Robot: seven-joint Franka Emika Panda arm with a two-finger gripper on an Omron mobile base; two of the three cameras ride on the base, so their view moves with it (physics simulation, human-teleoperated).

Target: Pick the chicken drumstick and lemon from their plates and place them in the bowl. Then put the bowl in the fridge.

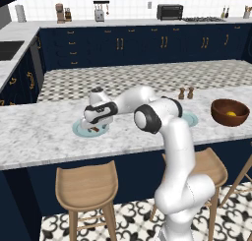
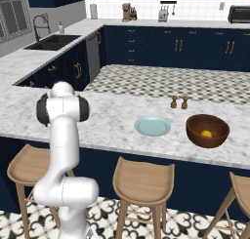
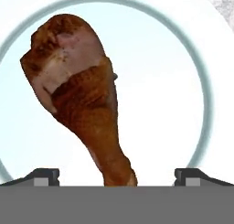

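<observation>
The reddish-brown chicken drumstick (image 3: 82, 90) lies on a pale blue plate (image 3: 183, 58), thick end away from the hand and bone end between the fingertips. My gripper (image 3: 121, 175) hangs low over it, open, one tip on each side. From the left base view the gripper (image 1: 93, 126) stands over the drumstick (image 1: 95, 130) on the left plate (image 1: 78, 129). The other plate (image 2: 153, 126) is bare. The lemon (image 2: 207, 133) sits inside the dark wooden bowl (image 2: 207, 121) on the right of the counter, also the bowl (image 1: 230, 107) with the lemon (image 1: 231, 113). The fridge is out of view.
Two small brown shakers (image 2: 178, 102) stand behind the bare plate. Wooden stools (image 1: 87, 186) line the island's near side. A sink (image 2: 53, 40) is in the counter at the far left, and small appliances (image 1: 170, 12) stand along the back wall.
</observation>
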